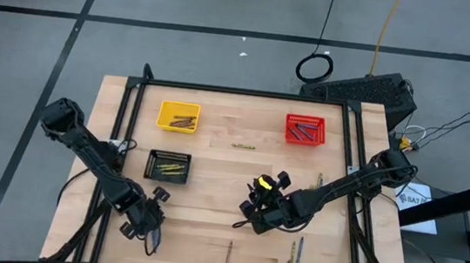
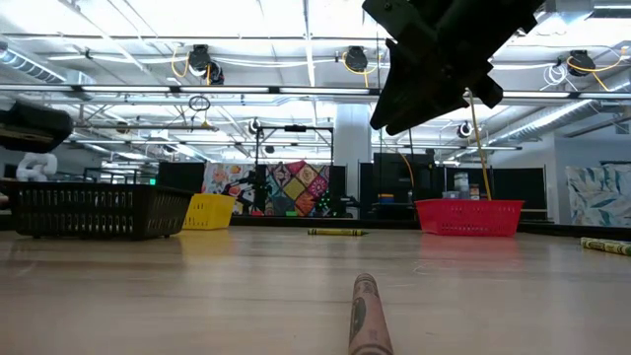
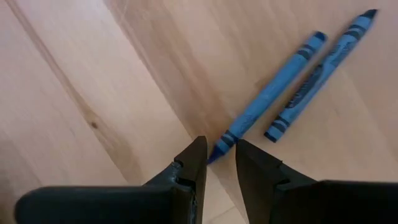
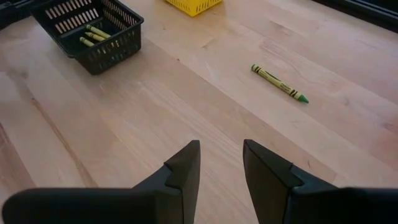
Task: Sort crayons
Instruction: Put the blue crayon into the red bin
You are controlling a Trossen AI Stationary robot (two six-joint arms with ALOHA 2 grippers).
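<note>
Crayons: two blue ones [image 3: 267,99] lie side by side on the table [image 3: 74,93], one tip just ahead of the left gripper [image 3: 219,155]
Left gripper: fingers apart, holding nothing
Advice: probably centre across the nearer crayon's middle before closing
Right gripper [image 4: 221,162]: released, empty, raised mid-table
Around: black basket [image 4: 118,46], red basket [image 2: 469,217], stray green crayon [image 4: 280,84]; nothing seems to block the way

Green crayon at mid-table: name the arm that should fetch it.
Right. The right gripper, open and empty, is nearer the green crayon and faces it. The left gripper is farther off, open over two blue crayons.
</note>
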